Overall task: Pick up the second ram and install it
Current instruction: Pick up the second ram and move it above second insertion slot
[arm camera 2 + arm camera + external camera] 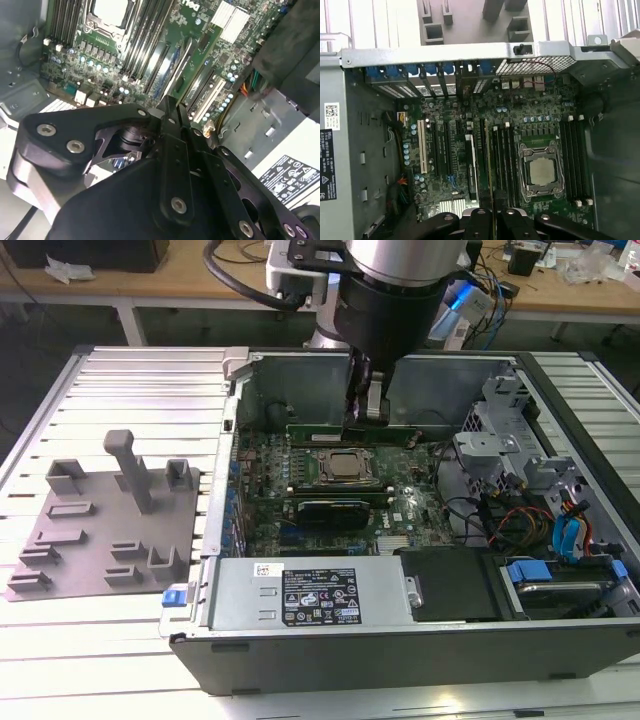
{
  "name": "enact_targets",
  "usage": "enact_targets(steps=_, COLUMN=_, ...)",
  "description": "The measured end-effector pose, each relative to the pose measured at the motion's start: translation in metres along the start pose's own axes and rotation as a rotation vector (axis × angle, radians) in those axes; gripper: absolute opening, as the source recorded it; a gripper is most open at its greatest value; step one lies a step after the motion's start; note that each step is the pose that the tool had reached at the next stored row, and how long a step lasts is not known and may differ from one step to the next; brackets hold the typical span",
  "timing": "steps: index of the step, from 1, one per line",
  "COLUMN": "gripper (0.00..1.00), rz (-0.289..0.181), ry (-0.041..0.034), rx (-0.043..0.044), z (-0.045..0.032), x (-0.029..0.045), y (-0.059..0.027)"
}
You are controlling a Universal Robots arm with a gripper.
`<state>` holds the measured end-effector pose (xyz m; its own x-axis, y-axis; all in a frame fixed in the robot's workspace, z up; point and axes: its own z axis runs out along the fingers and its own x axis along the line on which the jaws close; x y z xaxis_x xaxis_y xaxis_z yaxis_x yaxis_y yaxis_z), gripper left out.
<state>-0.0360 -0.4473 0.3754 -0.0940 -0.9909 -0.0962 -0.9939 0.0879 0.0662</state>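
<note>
Gripper (366, 418) grips second ram (320, 432) — apparently over slots (506, 160) — beside processor (343, 468).

second ram (320, 434): middle hidden behind gripper (366, 418) | lower edge: possibly seated, cannot tell

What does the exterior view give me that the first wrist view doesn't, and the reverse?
Exterior view: the flat green face of the second ram under the gripper, plus the drive cables. First wrist view: the white expansion slot and finned heatsink. Both: the processor socket, the grey fixture plate, the gripper shut on the ram.
</note>
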Motion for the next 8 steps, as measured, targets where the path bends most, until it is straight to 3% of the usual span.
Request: enact_targets(steps=8, gripper=0.11, rz=0.000, ry=-0.0001, rx=-0.0047, z=0.0094, x=-0.0005, y=-0.0132)
